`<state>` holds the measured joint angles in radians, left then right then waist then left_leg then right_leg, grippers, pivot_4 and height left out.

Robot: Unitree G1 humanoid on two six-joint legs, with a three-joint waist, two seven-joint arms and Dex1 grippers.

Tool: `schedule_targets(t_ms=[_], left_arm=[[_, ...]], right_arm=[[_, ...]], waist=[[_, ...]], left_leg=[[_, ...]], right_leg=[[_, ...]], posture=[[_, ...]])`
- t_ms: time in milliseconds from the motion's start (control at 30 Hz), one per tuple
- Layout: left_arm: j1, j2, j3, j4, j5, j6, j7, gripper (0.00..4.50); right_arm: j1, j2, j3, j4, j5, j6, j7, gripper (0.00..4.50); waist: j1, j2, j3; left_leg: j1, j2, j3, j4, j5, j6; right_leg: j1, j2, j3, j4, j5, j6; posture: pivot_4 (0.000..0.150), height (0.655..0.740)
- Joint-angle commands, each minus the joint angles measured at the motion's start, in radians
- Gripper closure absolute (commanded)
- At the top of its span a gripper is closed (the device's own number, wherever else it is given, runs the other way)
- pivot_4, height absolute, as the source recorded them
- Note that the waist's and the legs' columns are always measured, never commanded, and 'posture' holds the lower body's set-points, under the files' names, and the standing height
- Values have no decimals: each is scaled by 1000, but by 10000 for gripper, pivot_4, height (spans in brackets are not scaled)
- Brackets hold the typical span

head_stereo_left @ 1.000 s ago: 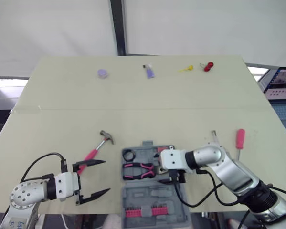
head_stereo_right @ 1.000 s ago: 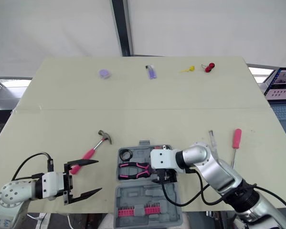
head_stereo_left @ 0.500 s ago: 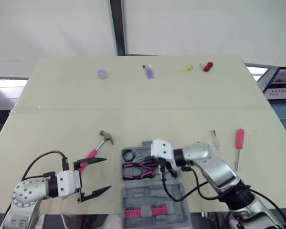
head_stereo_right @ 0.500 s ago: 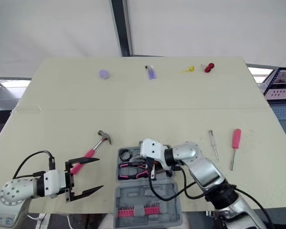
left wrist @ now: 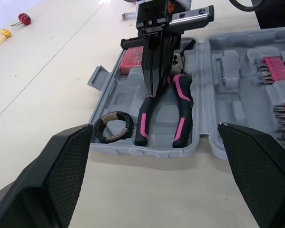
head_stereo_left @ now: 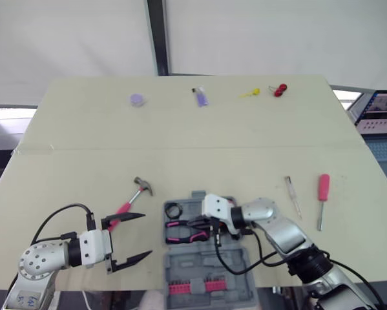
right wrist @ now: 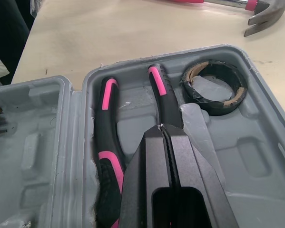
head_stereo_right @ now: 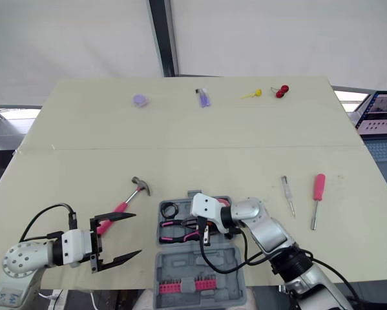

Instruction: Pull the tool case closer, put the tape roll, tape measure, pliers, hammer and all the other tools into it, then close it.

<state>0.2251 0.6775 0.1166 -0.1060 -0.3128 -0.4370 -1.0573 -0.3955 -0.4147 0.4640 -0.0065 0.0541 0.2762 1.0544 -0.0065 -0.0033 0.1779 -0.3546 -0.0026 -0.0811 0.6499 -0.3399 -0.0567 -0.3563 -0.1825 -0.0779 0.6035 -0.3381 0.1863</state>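
Right claw (right wrist: pixel 162 128), closed and empty, poised over the pliers (right wrist: pixel 106 135) lying in the tool case (right wrist: pixel 256 156).

A small purple disc (head_stereo_left: pixel 137 99), a purple-and-white item (head_stereo_left: pixel 201 97), a yellow piece (head_stereo_left: pixel 249 93) and a red piece (head_stereo_left: pixel 281 89) are lying along the far edge of the beige table (head_stereo_left: pixel 180 135).

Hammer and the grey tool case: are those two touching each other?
Apart. The left eye view shows a strip of bare table between the hammer and the left edge of the tool case.
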Motion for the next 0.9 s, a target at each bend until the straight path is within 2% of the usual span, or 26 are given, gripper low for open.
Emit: schedule_targets(t_ms=[33, 633, 800, 900], left_arm=[[1, -1, -4, -18, -5, -2, 9, 0], [2, 8, -22, -29, 7, 17, 20, 0], [-3, 9, -26, -31, 9, 28, 22, 0], [-9, 8, -27, -26, 12, 33, 22, 0]], right_arm=[[0, 3, 15, 31, -39, 11, -33, 44910], [25, -36, 110, 117, -149, 91, -44, 44910], [21, -41, 114, 121, -143, 111, -38, 44910], [19, -38, 104, 126, -135, 103, -46, 44910]], waist=[[0, 0, 0], [2, 1, -23], [5, 2, -23], [4, 2, -23]], left_leg=[[0, 0, 0, 0, 0, 0], [5, 1, 2, -2, 0, 0], [19, 1, 2, -6, -2, 0], [19, 1, 2, -6, -2, 0]], right_leg=[[0, 0, 0, 0, 0, 0], [4, 0, 0, -1, 0, 0], [19, 0, -1, -8, 0, 0], [18, 0, 0, -8, 0, 0]], posture=[[1500, 7400], [1500, 7400], [1500, 7400], [1500, 7400]])
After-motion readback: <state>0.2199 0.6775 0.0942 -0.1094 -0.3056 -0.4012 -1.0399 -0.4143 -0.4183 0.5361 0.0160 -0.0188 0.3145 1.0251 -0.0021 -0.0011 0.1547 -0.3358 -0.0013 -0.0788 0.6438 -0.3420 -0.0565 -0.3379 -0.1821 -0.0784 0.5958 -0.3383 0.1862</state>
